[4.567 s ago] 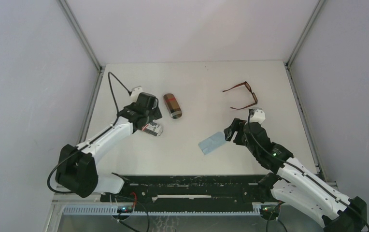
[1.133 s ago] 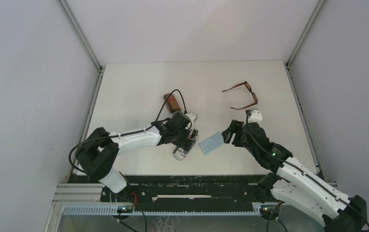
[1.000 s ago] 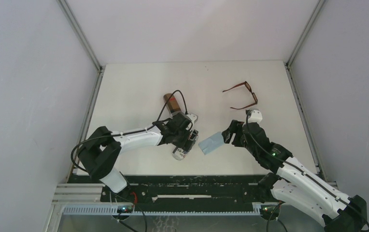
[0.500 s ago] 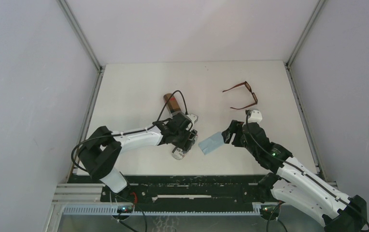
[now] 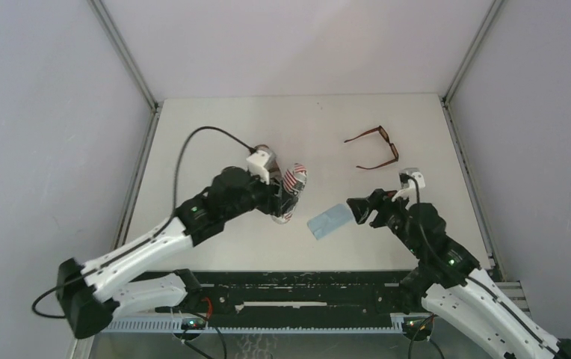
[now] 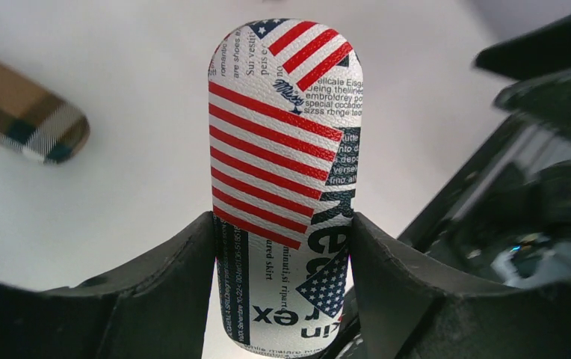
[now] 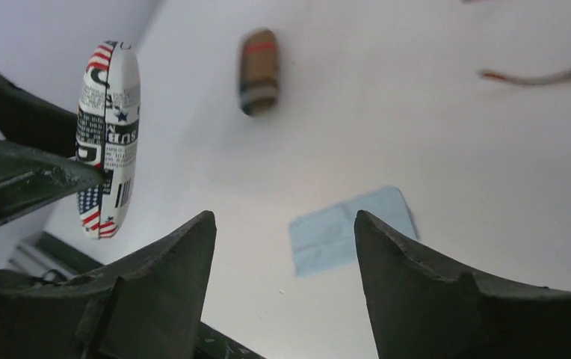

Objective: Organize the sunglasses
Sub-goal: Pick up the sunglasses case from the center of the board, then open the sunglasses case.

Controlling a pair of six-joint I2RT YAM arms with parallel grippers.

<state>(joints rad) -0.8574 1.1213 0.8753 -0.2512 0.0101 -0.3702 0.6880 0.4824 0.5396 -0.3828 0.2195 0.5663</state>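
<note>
The left fingers [image 6: 167, 292] are clamped on the two long sides of the oval flag-print case [image 6: 286, 187], which sticks out well past their tips with its striped face toward the wrist camera. In the overhead view this case [image 5: 291, 183] sits near the middle of the surface [image 5: 215, 127], and from the right wrist it [image 7: 105, 127] shows edge-on and appears to be held clear of the surface. Just beyond it, to the far left, lies the brown plaid case [image 6: 25, 120], partly hidden behind the left wrist in the overhead view. The right fingers [image 7: 170, 284] stand wide apart with nothing between them, hovering over the near right part of the surface. Just left of them the light blue cloth [image 5: 329, 221] lies flat, untouched. The sunglasses [image 5: 376, 147], a dark brown frame with its temple arms spread, rest on the far right of the surface, well apart from both arms; only one pair is in view.
</note>
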